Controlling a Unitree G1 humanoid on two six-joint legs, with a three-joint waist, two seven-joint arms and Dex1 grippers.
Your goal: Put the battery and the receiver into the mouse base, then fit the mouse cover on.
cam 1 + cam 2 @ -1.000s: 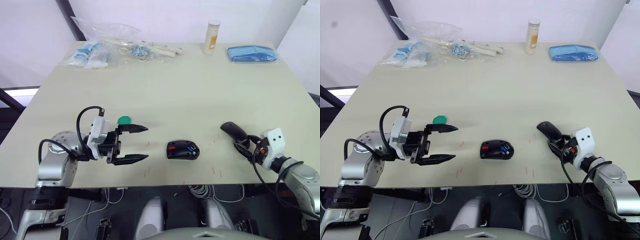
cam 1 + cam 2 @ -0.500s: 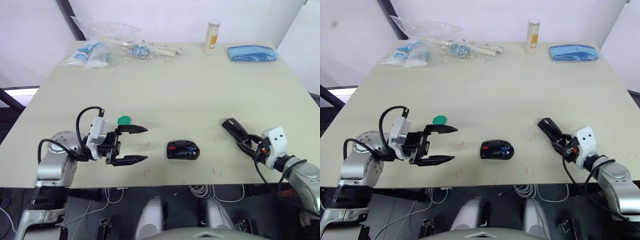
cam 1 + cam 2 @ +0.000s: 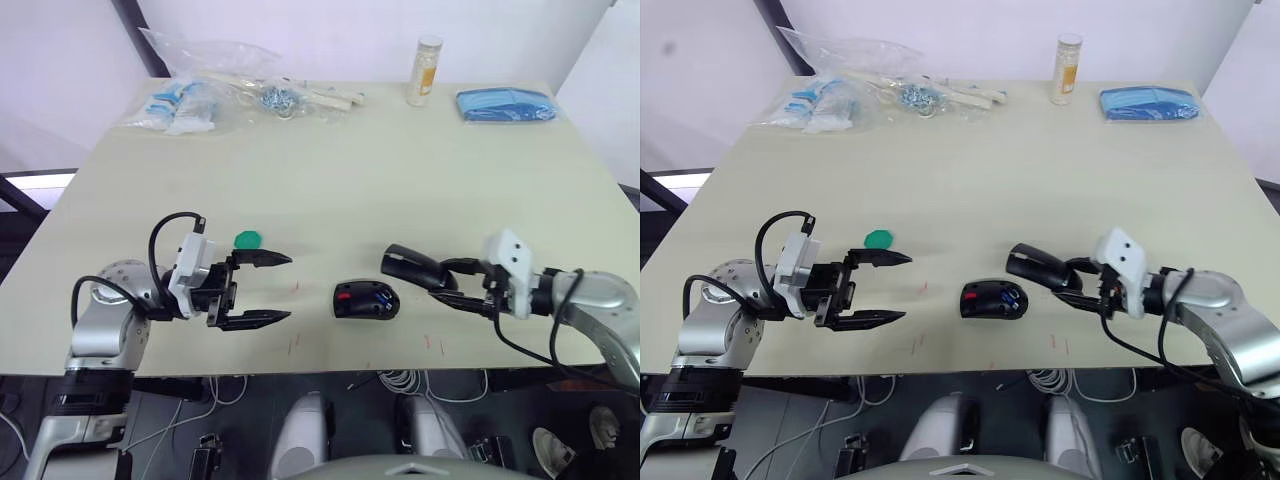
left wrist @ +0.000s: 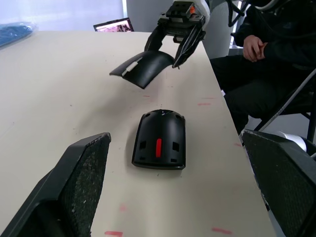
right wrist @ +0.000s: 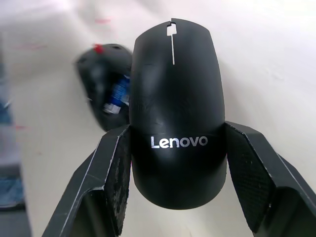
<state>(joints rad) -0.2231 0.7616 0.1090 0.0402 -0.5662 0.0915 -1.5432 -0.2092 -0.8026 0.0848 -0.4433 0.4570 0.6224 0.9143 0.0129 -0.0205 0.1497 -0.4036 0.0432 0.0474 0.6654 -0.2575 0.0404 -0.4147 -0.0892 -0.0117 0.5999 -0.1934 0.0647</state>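
The mouse base (image 3: 366, 299) lies on the table near the front edge, its red scroll wheel up. The blue battery (image 3: 381, 297) sits inside it. My right gripper (image 3: 443, 284) is shut on one end of the glossy black mouse cover (image 3: 412, 266). It holds the cover above the table, just right of the base and a little behind it. The right wrist view shows the cover (image 5: 175, 108) clamped between both fingers (image 5: 116, 173), with the base (image 5: 106, 94) beyond it. To the left of the base my left gripper (image 3: 288, 287) stands open and holds nothing. The receiver is out of view.
A green round disc (image 3: 247, 240) lies just behind the left gripper. Plastic bags of parts (image 3: 200, 95), a vial (image 3: 424, 72) and a blue cloth (image 3: 505, 106) line the far edge. A person (image 4: 276, 44) sits beyond the table's front edge, toward the right.
My right gripper has lifted the mouse cover off the table at the right and carried it left, close to the mouse base. The left gripper has stayed put.
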